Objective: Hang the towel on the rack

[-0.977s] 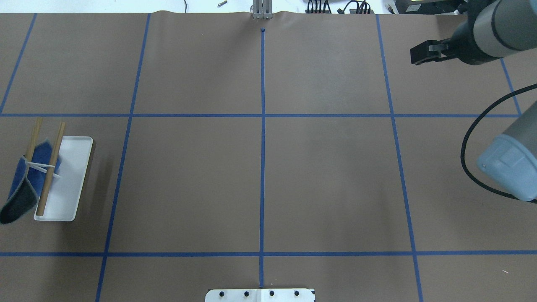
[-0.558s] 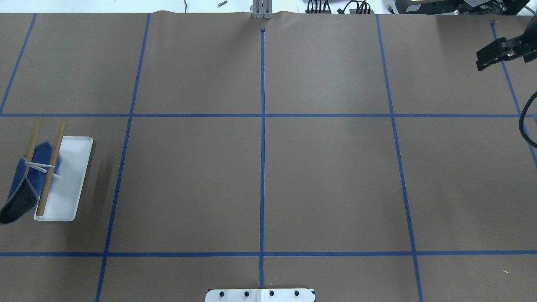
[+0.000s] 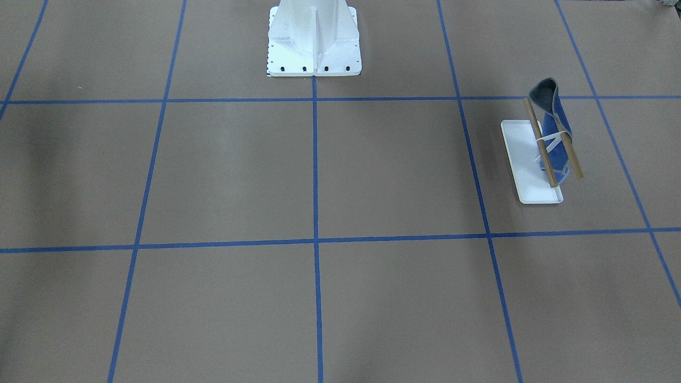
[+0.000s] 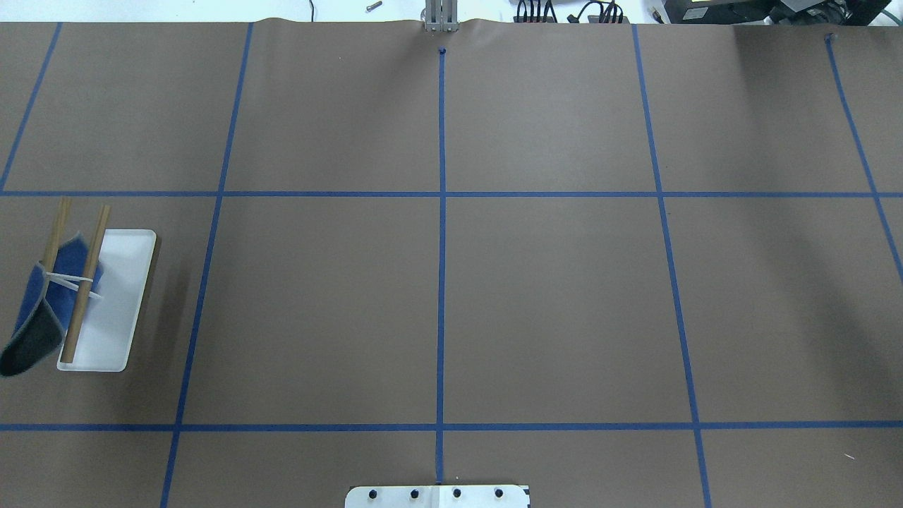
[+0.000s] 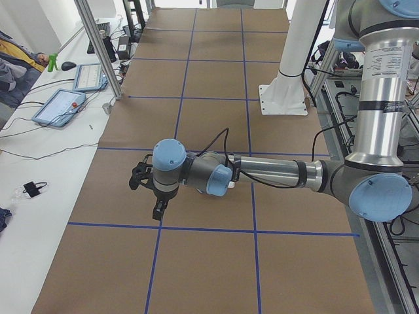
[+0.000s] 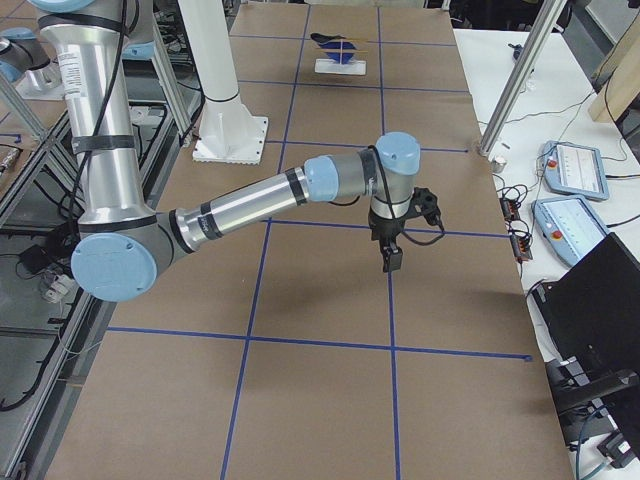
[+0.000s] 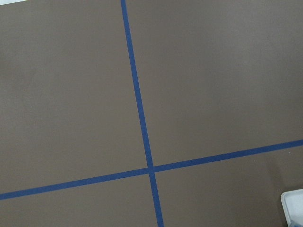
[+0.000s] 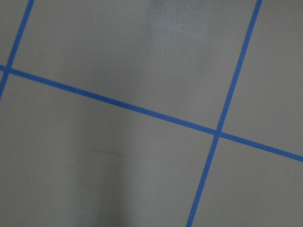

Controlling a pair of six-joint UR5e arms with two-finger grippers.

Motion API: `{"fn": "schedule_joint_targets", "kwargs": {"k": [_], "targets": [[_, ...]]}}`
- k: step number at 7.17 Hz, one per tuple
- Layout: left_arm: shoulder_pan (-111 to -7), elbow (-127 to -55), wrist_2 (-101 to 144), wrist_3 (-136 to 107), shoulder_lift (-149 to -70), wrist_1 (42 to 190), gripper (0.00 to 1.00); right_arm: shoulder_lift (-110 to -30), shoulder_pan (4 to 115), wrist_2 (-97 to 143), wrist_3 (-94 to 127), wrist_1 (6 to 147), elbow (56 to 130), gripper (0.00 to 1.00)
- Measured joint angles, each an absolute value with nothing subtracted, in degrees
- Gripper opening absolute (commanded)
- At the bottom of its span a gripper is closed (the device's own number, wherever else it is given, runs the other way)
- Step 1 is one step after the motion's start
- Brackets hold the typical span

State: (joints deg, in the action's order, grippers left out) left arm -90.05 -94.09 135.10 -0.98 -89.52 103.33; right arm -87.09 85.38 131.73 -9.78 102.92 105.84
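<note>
The royal-blue towel [image 4: 32, 321] hangs over the outer wooden rod of the rack [image 4: 116, 303] at the table's left edge, its grey reverse showing at the near end. It also shows in the front-facing view [image 3: 556, 114] on the rack [image 3: 526, 159], and far off in the right view [image 6: 340, 42]. My left gripper [image 5: 158, 210] shows only in the left view, hovering over bare table; I cannot tell if it is open. My right gripper [image 6: 390, 258] shows only in the right view, above the table; I cannot tell its state either.
The white bolted pedestal [image 3: 314, 37] stands at the robot's side of the table. A side bench holds tablets [image 5: 62, 104] and cables. Metal frame posts [image 6: 520, 70] stand at the far edge. A white tray corner [image 7: 293, 205] shows in the left wrist view.
My right gripper has moved right and out of the overhead view. The towel and rack have not moved.
</note>
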Motion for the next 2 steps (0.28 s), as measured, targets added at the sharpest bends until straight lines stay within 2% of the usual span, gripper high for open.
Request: {"fn": "schedule_joint_targets", "kwargs": {"k": [2], "targets": [[-90.12,-96.24,135.19,-1.04,-85.91,103.01,0.98,-91.07,86.96,132.72,-14.14,102.92,104.8,1.0]]}}
